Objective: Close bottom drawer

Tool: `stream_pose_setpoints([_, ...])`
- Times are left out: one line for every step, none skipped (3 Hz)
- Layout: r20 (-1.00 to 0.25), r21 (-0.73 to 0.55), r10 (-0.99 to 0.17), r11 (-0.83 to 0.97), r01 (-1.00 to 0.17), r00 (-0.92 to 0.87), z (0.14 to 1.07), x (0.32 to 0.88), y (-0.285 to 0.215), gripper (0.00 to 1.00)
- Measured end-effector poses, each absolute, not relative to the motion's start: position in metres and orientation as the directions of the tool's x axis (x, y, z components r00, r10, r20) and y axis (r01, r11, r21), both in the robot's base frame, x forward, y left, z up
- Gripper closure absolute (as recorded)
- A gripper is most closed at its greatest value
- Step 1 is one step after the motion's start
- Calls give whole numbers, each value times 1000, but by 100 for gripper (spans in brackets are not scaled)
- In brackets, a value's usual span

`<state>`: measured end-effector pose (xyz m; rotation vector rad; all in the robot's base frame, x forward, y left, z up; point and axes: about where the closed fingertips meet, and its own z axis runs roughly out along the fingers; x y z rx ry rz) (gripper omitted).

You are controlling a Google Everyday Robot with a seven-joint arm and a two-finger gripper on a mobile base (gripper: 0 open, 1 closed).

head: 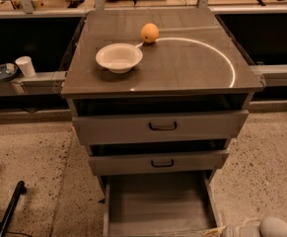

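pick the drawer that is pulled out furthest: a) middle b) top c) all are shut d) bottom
D: the bottom drawer shows its whole grey interior, while the top drawer and the middle drawer stick out only slightly. The gripper is at the bottom right of the camera view, by the bottom drawer's front right corner.

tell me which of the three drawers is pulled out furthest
The bottom drawer: its wood-grain interior shows, while the top drawer and middle drawer are barely open. The gripper is by its front right corner.
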<state>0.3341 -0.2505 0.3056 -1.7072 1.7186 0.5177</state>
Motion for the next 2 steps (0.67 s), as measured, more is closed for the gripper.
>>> stream_pose_setpoints([-651,-115,-759,65,-991,26,259,324,-262,94])
stream_pose_setpoints([-622,-96,-783,81,-992,-4,218,311,-272,100])
